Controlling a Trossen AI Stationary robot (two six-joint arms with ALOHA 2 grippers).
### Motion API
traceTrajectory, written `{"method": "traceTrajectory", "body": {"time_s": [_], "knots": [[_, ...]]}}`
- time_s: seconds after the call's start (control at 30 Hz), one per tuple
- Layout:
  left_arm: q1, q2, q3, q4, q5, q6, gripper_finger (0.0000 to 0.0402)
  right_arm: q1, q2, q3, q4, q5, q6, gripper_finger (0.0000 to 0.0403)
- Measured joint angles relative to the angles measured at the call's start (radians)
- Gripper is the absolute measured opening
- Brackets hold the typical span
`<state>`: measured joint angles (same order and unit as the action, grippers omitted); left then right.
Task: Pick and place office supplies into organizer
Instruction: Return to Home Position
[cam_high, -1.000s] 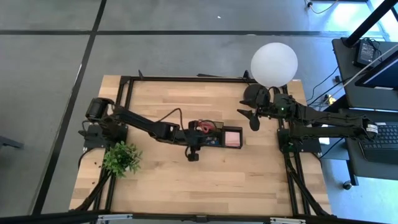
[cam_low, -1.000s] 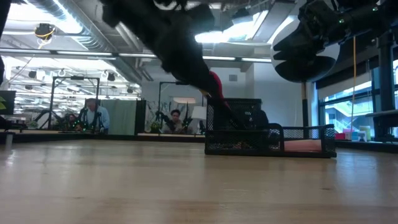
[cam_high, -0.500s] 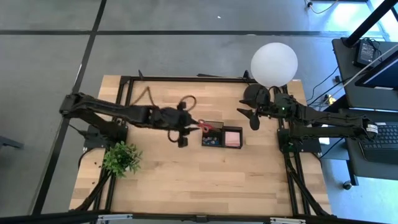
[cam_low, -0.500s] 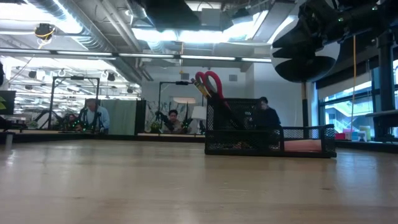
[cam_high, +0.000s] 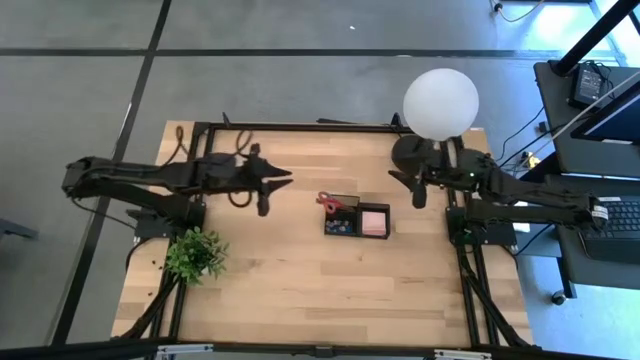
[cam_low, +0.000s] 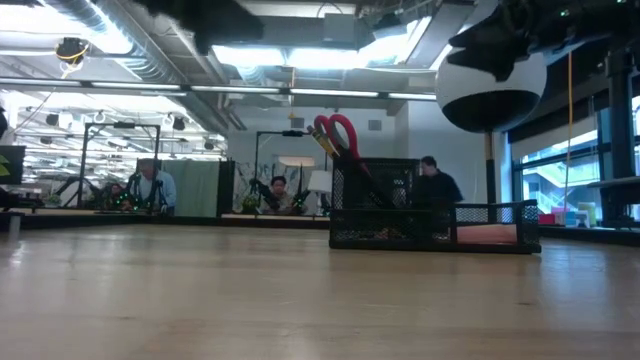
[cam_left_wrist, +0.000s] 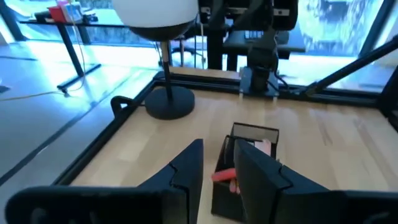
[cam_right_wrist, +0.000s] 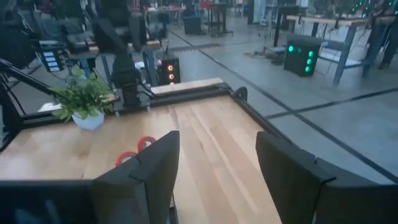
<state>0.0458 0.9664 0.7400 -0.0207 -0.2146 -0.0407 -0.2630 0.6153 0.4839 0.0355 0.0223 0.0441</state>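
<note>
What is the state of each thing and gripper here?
Black mesh desk organizer: upright.
Red-handled scissors: standing handles-up in its tall compartment.
Pink sticky-note pad: lying in its low compartment.
Left gripper: open, empty, left of organizer.
Right gripper: open, empty, by round black lamp base.

Robotics laboratory: people (cam_low: 151, 186) are sitting at far workbenches (cam_low: 80, 210), exposed ducts (cam_low: 130, 52) are running under the ceiling, a grey concrete floor (cam_high: 300, 90) with dark tape lines (cam_high: 150, 50) is surrounding the wooden table (cam_high: 300, 295), and an equipment box (cam_right_wrist: 303, 56) is glowing green
</note>
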Motion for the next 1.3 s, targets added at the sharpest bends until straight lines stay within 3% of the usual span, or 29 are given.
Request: {"method": "traceTrajectory", "body": {"time_s": [0.27, 0.47, 0.67, 0.87, 1.07, 1.3], "knots": [[0.004, -0.212, -0.286, 0.186, -0.001, -0.078, 0.0086, 0.000, -0.105, 0.000, -0.058, -0.027, -0.023, 0.0217], [0.004, -0.362, -0.424, 0.206, -0.048, -0.129, 0.0086, 0.000, -0.169, 0.000, -0.125, -0.045, -0.018, 0.0217], [0.004, -0.512, -0.503, 0.205, -0.085, -0.132, 0.0086, 0.000, -0.264, -0.050, -0.156, -0.035, 0.004, 0.0217], [0.004, -0.633, -0.549, 0.192, -0.101, -0.140, 0.0086, 0.000, -0.455, -0.253, 0.018, -0.024, 0.052, 0.0217], [0.004, -0.726, -0.615, 0.183, -0.125, -0.143, 0.0086, 0.000, -0.610, -0.347, 0.066, -0.024, 0.058, 0.0217], [0.004, -0.828, -0.703, 0.181, -0.150, -0.193, 0.0086, 0.000, -0.614, -0.358, 0.059, -0.024, 0.058, 0.0217]]}}
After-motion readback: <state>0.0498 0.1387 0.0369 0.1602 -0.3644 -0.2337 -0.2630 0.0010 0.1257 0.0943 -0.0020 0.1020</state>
